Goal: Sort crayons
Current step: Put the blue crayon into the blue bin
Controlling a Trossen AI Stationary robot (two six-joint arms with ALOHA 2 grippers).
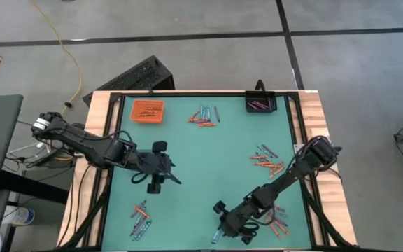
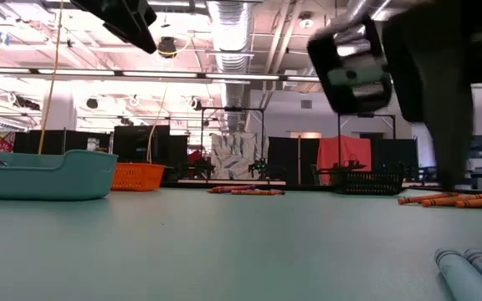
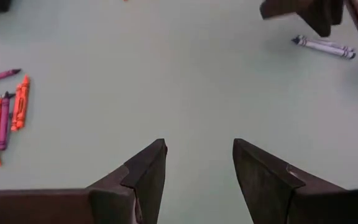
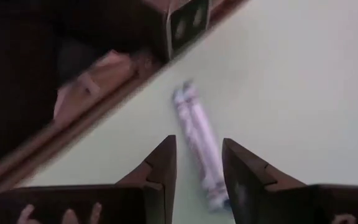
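Green mat (image 1: 208, 161); wrist alone shows crayons (image 4: 199, 144) between pincer (image 4: 199, 163), seemingly.

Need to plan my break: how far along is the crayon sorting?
Early. Done: some crayons lie in the orange tray and black tray. In hand: the right gripper straddles two blue-grey crayons, not lifted. Left: mixed piles across the mat; the left gripper waits open.

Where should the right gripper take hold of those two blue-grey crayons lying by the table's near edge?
Across the mid-length of the blue-grey crayons, from straight above. They lie flat, side by side and touching, so a pinch across their width fits. The right gripper already straddles them, fingers apart.
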